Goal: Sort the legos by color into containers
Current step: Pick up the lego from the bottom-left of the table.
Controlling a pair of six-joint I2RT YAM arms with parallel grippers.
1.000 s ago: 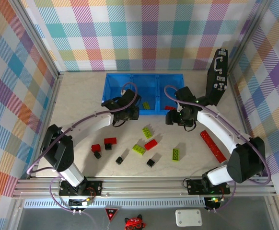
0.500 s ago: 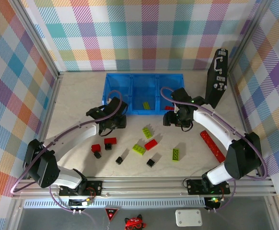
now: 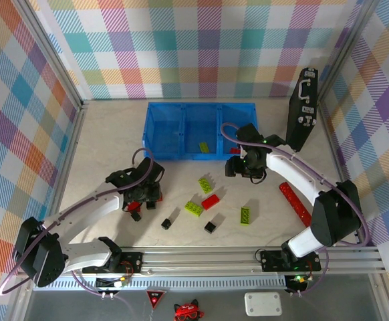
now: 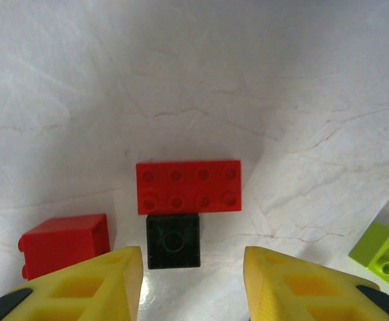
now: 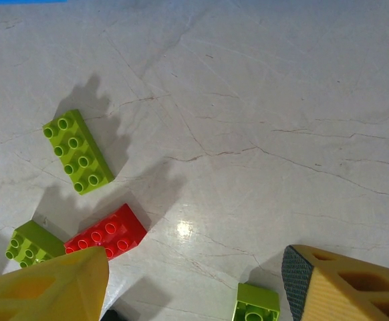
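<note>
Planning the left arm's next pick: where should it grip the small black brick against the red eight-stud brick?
Come from straight above and pinch the black brick by its two free side faces: the red eight-stud brick touches its far face. The open left gripper straddles those sides.

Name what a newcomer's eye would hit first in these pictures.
The blue bin at the back centre of the table, against plaid walls. In front of it, scattered red, lime-green and black legos. The left end effector hovers open above a red brick touching a black brick.
</note>
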